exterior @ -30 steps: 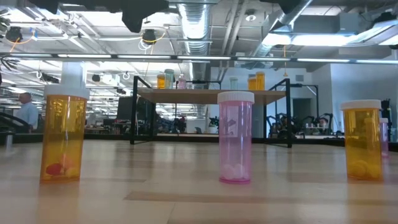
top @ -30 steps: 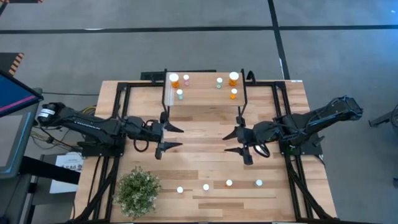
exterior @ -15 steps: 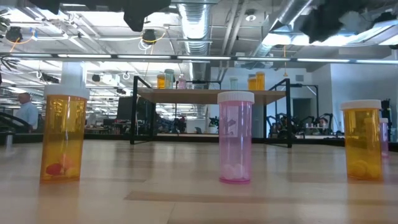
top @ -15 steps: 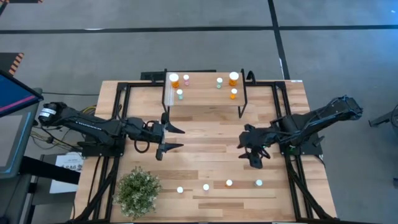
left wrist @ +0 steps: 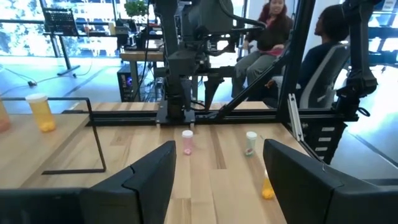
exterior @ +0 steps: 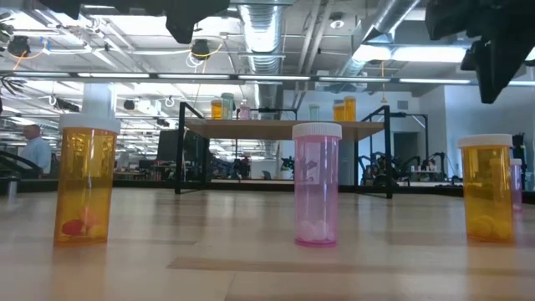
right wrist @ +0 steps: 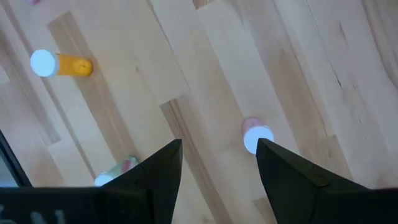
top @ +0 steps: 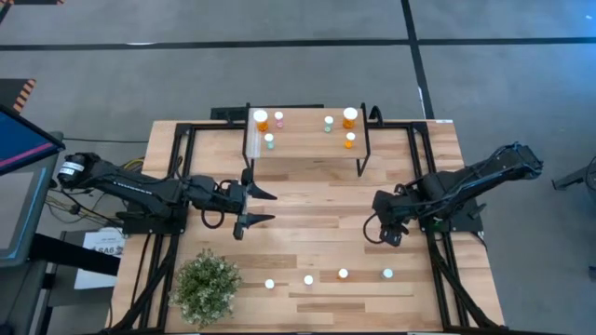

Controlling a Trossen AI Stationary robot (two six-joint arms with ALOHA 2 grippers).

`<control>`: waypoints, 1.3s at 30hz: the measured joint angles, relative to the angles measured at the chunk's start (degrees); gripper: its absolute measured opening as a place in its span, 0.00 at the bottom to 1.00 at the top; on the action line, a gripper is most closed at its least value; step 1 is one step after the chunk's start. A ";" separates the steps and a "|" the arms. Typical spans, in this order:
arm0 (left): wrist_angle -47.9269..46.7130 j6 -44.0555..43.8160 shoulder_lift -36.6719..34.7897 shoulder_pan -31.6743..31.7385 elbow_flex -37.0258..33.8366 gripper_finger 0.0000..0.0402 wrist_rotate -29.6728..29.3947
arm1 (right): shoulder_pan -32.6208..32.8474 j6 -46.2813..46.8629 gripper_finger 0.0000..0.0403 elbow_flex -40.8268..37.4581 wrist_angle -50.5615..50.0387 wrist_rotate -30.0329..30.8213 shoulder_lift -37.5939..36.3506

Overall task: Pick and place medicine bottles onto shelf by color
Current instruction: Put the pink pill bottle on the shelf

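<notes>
The shelf stands at the table's far side and carries several bottles, among them a large orange one, a teal one and another large orange one. Several more bottles stand upright in a row near the table's front edge, including an orange one and a pink one. My right gripper is open, tipped down above the table, and empty; below it are a pink bottle's cap and an orange bottle. My left gripper is open and empty, left of centre.
A green potted plant stands at the near left corner. Black frame rails run along both table sides. People sit beyond the table. Bare wood lies between the shelf and the front row of bottles.
My right gripper has moved toward the table's right and near edges and has tipped from pointing level toward the left to pointing down at the table. It stays open.
</notes>
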 joint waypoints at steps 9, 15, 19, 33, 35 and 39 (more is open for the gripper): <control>-0.04 -0.13 0.00 -0.04 0.00 0.57 0.42 | -1.15 1.78 0.57 -0.36 -1.09 4.35 -0.01; -0.07 -0.09 -0.01 -0.04 0.00 0.57 0.44 | -3.93 2.82 0.57 -5.60 -0.06 3.48 0.00; -0.09 -0.11 -0.01 -0.04 0.00 0.57 0.46 | -5.66 3.33 0.57 -9.53 1.37 2.67 0.02; -0.20 -0.11 -0.01 -0.04 0.02 0.57 0.44 | -6.01 2.82 0.63 -15.38 8.86 0.81 0.00; -0.51 -0.11 -0.01 -0.04 0.02 0.57 0.44 | -6.01 3.04 0.66 -16.57 9.16 0.75 0.02; -0.62 -0.11 0.01 -0.04 0.02 0.57 0.42 | -6.01 4.16 0.67 -18.16 9.57 0.72 0.00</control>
